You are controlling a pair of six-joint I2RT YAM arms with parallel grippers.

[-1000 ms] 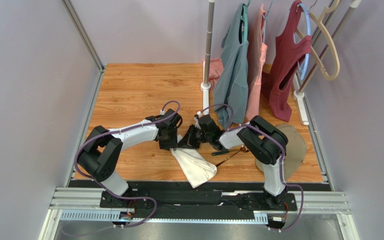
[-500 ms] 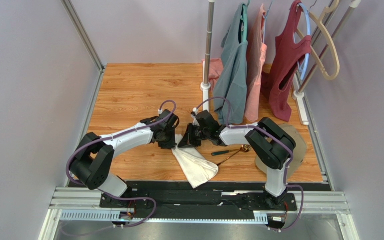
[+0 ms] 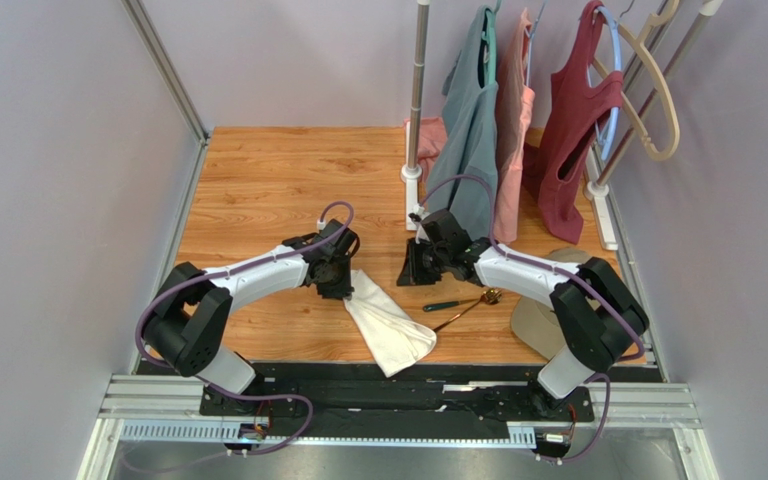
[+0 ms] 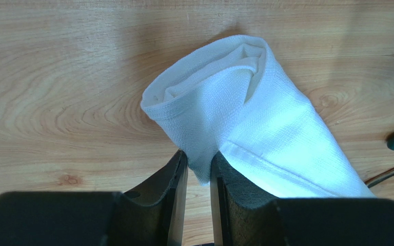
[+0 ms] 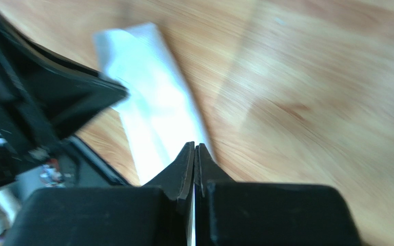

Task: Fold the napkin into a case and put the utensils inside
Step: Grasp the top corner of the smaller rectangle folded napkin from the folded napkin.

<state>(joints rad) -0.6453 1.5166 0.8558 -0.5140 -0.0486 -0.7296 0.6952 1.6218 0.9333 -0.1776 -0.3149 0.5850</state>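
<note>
The white napkin (image 3: pixel 388 325) lies folded into a long tapered tube near the front middle of the wooden table, with its open mouth (image 4: pixel 245 56) toward the back. My left gripper (image 3: pixel 343 285) is closing on a corner of the napkin's (image 4: pixel 245 118) edge beside that mouth, which lies between its pads (image 4: pixel 199 159). My right gripper (image 3: pixel 410 270) hangs shut and empty to the right of the napkin (image 5: pixel 150 97), its jaws (image 5: pixel 195 146) pressed together. The utensils (image 3: pixel 463 303), dark-handled with gold heads, lie on the table right of the napkin, just below the right gripper.
A clothes rack's pole base (image 3: pixel 411 185) stands behind the grippers, with several garments (image 3: pixel 473 130) hanging down close to the right arm. A beige cloth piece (image 3: pixel 536 325) lies at the right front under that arm. Metal rails edge the table.
My right gripper has pulled away from the napkin's mouth, to the right and back. My left gripper has partly closed on the napkin's corner and stayed in place. The napkin has not shifted.
</note>
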